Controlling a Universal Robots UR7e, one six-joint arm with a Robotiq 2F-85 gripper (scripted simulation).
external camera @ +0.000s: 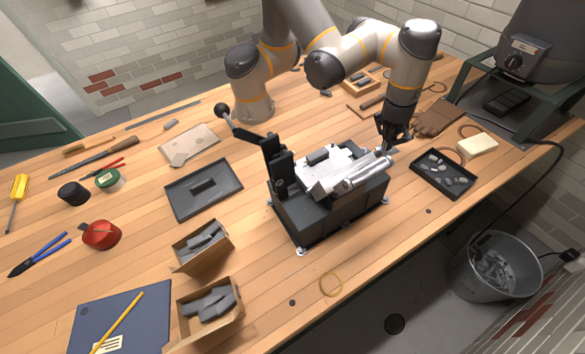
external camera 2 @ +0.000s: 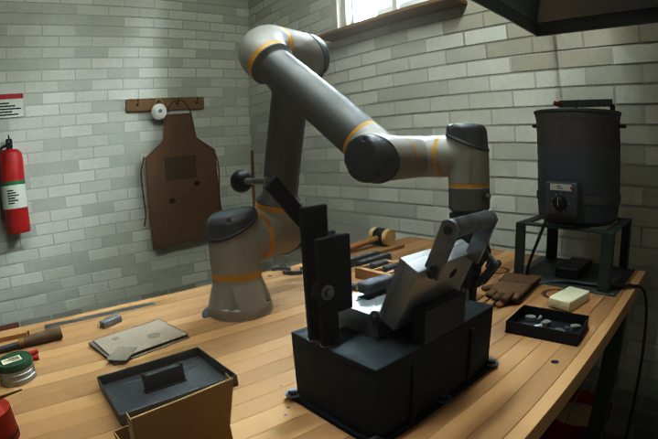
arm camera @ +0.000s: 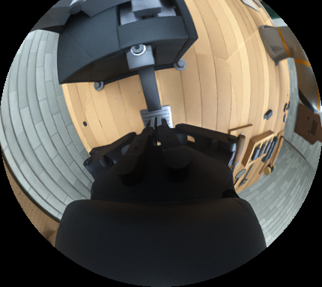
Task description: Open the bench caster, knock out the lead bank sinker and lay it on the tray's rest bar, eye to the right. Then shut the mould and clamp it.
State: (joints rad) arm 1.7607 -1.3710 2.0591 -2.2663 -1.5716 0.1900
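The bench caster (external camera: 329, 189) (external camera 2: 392, 341) sits mid-bench with its hinged mould half (external camera: 329, 169) (external camera 2: 425, 274) swung up and tilted. A dark sinker (external camera: 317, 156) lies in the opened mould face. The clamp lever with its black ball knob (external camera: 222, 110) (external camera 2: 240, 180) is raised at the left of the caster. My gripper (external camera: 386, 147) (arm camera: 156, 125) points down at the caster's right end, its tips closed on a ribbed grey pedal (arm camera: 155, 116) at the end of a dark rod. The dark tray with its rest bar (external camera: 202, 187) (external camera 2: 163, 375) lies left of the caster.
A shallow black tray of small grey pieces (external camera: 443, 172) (external camera 2: 547, 323) lies right of the caster, beside a brown glove (external camera: 437, 116) and a cream block (external camera: 476, 144). Cardboard boxes of grey ingots (external camera: 201, 246) sit in front. The melting pot on its stand (external camera 2: 578, 171) occupies the right end.
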